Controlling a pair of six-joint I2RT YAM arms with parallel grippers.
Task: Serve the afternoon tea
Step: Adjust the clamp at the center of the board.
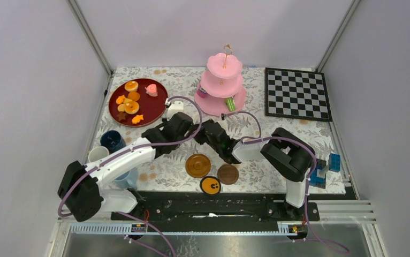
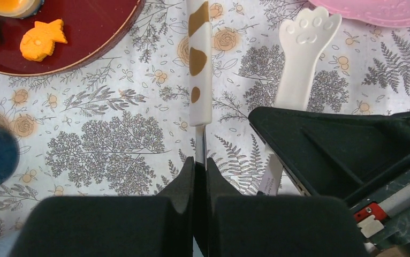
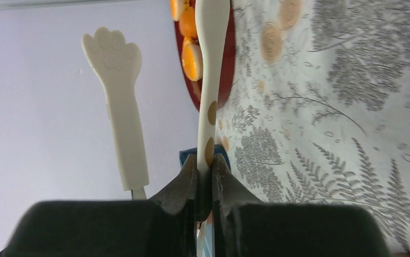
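Near the middle of the bench's near edge lie two brown round saucers (image 1: pixel 198 165). Along the left edge stand a white cup (image 1: pixel 98 154) and a dark-blue cup (image 1: pixel 112 141). At the bench's middle, the left end effector (image 2: pixel 200 166) is clamped on the thin metal shank of a white utensil with brown patches on its handle (image 2: pixel 199 64). The right end effector (image 3: pixel 207 163) pinches a second such utensil tight. The plain white paw-shaped back of the first one's handle (image 2: pixel 304 48) shows just beside it. In the far-left corner a dark-red round plate (image 1: pixel 154 110) carries small orange toy pastries (image 1: pixel 131 85). The pink three-tier scalloped cake stand (image 1: pixel 221 84) stands at the middle of the far edge.
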